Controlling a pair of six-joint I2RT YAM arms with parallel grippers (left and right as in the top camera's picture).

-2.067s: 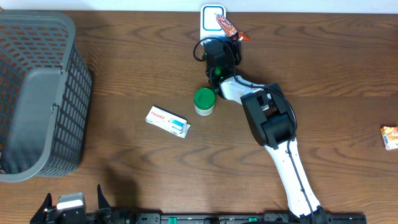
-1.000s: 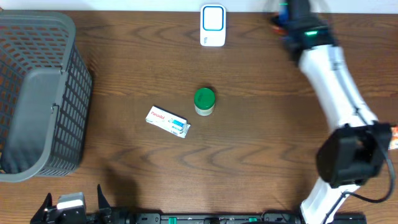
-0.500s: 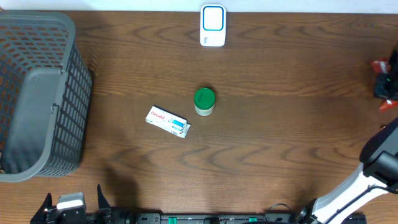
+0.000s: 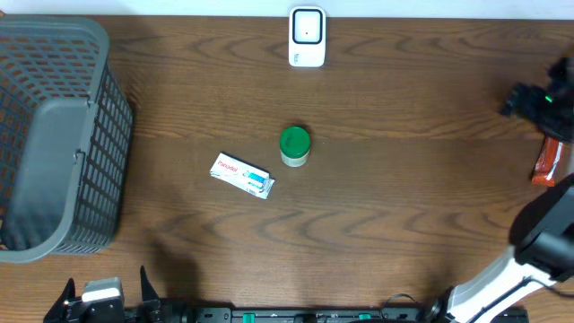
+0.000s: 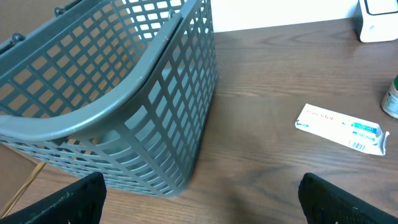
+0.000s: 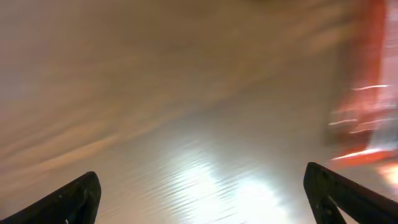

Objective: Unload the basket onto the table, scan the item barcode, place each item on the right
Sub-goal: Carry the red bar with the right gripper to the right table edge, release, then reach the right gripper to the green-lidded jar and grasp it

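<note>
The red snack packet (image 4: 549, 161) lies on the table at the far right edge, free of any grip. My right gripper (image 4: 527, 100) hovers just up and left of it, open and empty. The right wrist view is motion-blurred: its gripper (image 6: 202, 199) has wide-set fingers (image 6: 68, 200) over bare wood, with the packet (image 6: 367, 93) a red smear at the right. The white barcode scanner (image 4: 307, 36) stands at the table's back centre. My left gripper (image 5: 202, 202) rests open and empty at the front left (image 4: 106, 292).
A grey mesh basket (image 4: 54, 135) fills the left side. A green-lidded jar (image 4: 294, 145) and a white medicine box (image 4: 242, 175) sit mid-table. In the left wrist view the basket (image 5: 124, 93) is close by, with the box (image 5: 342, 127) to its right.
The right arm swung from the scanner to the right edge with the red packet, then opened; the packet now lies on the table. The left arm has not moved.
</note>
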